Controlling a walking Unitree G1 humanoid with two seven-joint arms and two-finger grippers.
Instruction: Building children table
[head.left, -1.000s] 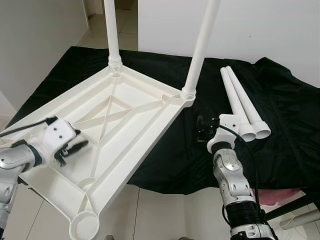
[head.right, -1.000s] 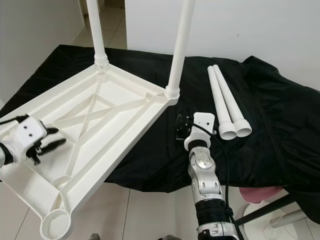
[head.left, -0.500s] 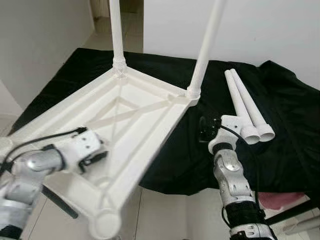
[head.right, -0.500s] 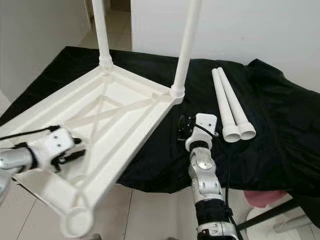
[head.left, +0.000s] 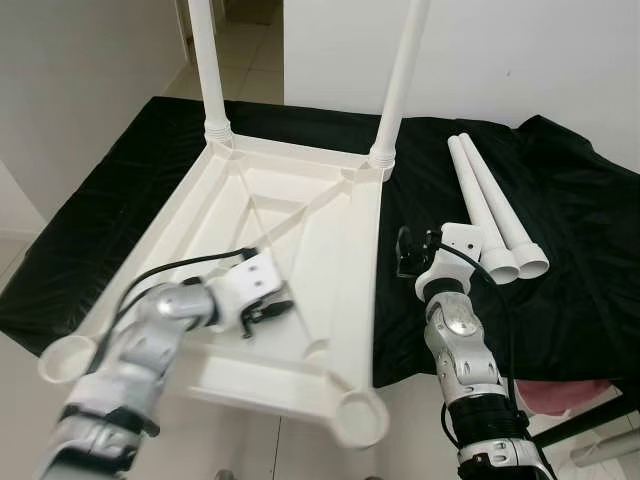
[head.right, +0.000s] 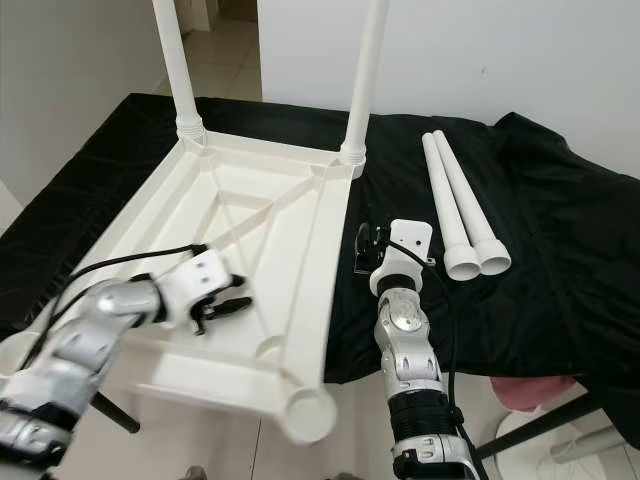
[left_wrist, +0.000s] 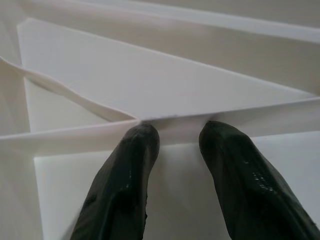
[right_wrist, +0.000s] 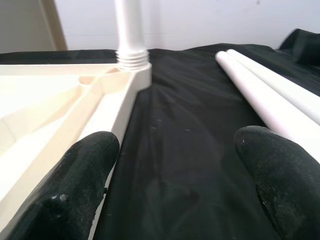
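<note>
Black fingertips of the left gripper press vs. a thin raised rib on the underside of the white plastic tabletop, one finger each side of a short gap, tips touching the rib edge where two ribs cross. From the wrist cam they look slightly parted w/ nothing clamped between them; can't tell for sure if they pinch the rib itself. Left arm comes in low from the near-left, silver, cable looping over the wrist.

Right gripper hangs just off the tabletop's right edge, over the black cloth. Its fingers are spread wide apart, nothing held; wrist cam looks btwn them along the cloth, table edge on one side, loose legs on the other.

Tabletop lies upside down, far end on the cloth-covered surface, near end sticking out past the cloth's edge over the tiled floor. Two white legs already stand screwed in at the far corners: far-left leg and far-right leg, both upright. Near corners show empty round sockets, e.g. near-right socket, blurred.

Two more loose legs lie side by side, touching, on the cloth to the right of the right gripper, open ends toward the robot. Pink item and a white tube sit low at the near-right, partly hidden.
</note>
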